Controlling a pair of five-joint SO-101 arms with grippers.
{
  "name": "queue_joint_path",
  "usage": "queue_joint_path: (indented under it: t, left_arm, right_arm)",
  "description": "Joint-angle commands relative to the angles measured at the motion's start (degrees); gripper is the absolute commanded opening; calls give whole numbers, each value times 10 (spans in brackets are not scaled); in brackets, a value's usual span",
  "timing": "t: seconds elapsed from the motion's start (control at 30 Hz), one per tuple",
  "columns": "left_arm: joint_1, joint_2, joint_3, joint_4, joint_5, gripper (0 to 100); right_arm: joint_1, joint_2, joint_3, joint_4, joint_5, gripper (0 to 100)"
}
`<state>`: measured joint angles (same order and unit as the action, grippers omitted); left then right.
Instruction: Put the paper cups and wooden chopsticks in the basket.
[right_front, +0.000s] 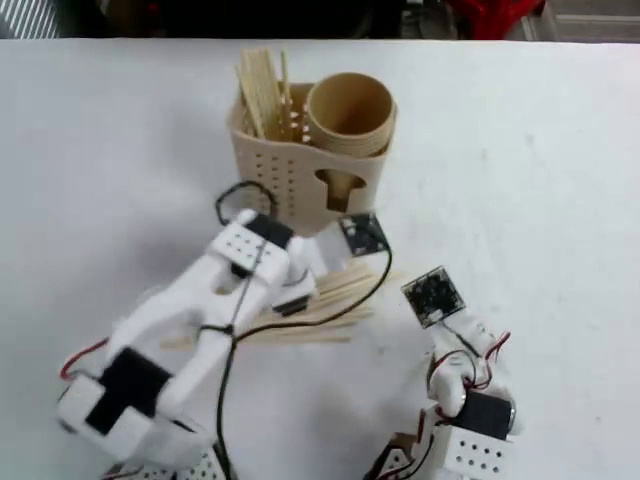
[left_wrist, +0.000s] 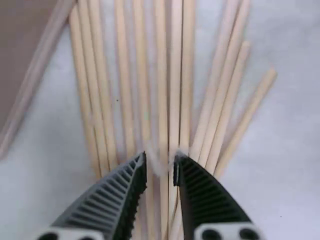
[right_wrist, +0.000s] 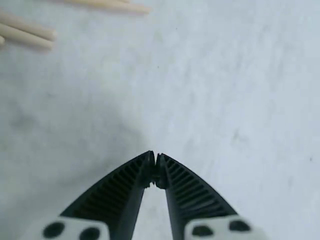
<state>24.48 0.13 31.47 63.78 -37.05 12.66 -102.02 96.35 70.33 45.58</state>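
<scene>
We see the loose wooden chopsticks lying fanned out on the white table, just in front of the basket. The left gripper is set down among them, its claw narrowly parted with a couple of sticks running through the gap. In the basket we see the paper cups nested in one side and a bundle of upright chopsticks in the other. The right gripper hangs over bare table nearby, its claw closed tip to tip on nothing.
</scene>
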Motion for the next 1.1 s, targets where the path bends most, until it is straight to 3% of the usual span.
queue_joint_path:
  t: [0.0, 0.33, 0.5, 0.63, 0.87, 1.07]
  left_arm:
    - [4, 50, -32, -16, 16, 114]
    - [7, 133, -84, 0, 18, 107]
    - [4, 119, -84, 3, 18, 34]
    - [4, 96, -78, 6, 18, 31]
    - [4, 33, -85, 64, 18, 30]
    - [9, -73, -145, 166, 18, 24]
  right_arm:
    - [7, -6, 5, 0, 5, 17]
    - [7, -6, 5, 0, 5, 17]
    - [7, -6, 5, 6, 5, 17]
    - [7, -6, 5, 7, 5, 17]
    - [7, -6, 5, 7, 5, 17]
    - [7, -6, 5, 7, 5, 17]
